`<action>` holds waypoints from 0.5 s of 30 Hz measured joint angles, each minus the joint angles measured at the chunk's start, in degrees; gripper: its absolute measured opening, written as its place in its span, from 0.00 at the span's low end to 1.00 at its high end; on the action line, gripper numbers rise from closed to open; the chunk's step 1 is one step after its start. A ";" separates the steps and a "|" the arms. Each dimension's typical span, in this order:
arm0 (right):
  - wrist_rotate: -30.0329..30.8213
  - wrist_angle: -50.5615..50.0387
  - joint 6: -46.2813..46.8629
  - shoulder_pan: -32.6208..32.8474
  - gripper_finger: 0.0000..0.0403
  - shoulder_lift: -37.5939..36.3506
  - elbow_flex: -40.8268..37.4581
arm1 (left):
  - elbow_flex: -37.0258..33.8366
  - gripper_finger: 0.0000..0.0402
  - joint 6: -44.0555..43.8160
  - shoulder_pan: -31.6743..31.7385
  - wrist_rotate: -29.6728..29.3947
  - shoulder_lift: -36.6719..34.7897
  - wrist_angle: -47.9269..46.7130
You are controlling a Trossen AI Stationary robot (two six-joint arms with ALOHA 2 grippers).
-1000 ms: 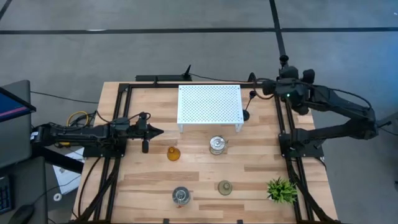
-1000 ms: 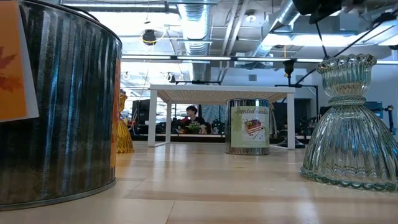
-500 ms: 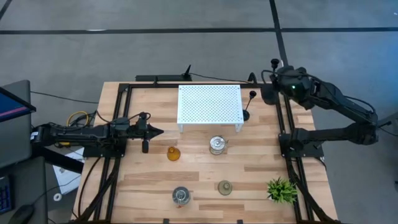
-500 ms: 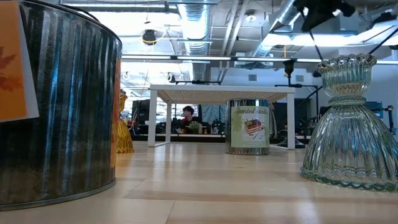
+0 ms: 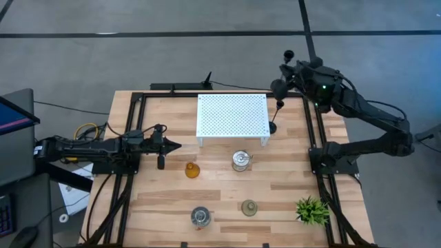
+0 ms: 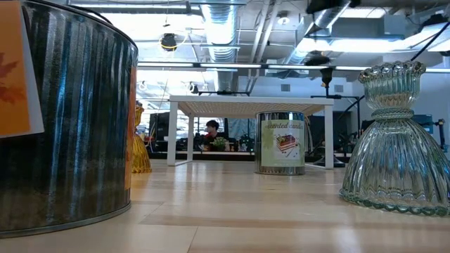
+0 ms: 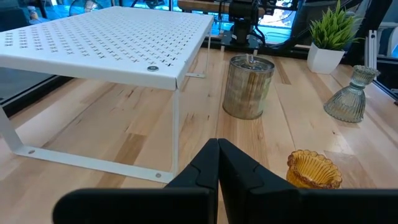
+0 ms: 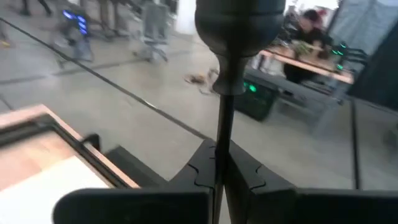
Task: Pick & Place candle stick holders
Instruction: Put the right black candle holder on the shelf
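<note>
One label is on show: the silvery tin [image 6: 282, 143] standing in front of the white stand in the low view carries script lettering above a picture of a cake slice, looks like "scented candle", though it's too small to be sure. The big tin at near left [image 6: 67, 119] shows an orange label with a leaf, no words legible.

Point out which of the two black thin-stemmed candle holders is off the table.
The black holder clamped by its stem in the right gripper, above the table's far right corner. The other black holder stands beside the white perforated stand.
</note>
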 joint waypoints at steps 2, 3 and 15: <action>-2.55 1.70 -0.26 -0.33 0.00 1.28 0.00 | 0.00 0.01 0.00 0.01 -0.01 0.01 0.00; -3.91 2.04 -0.24 -0.59 0.00 1.87 0.00 | 0.00 0.01 0.00 0.01 0.00 0.01 0.00; -17.39 8.32 1.09 -1.56 0.00 13.25 -0.02 | 0.00 0.01 0.00 0.01 0.00 0.01 0.00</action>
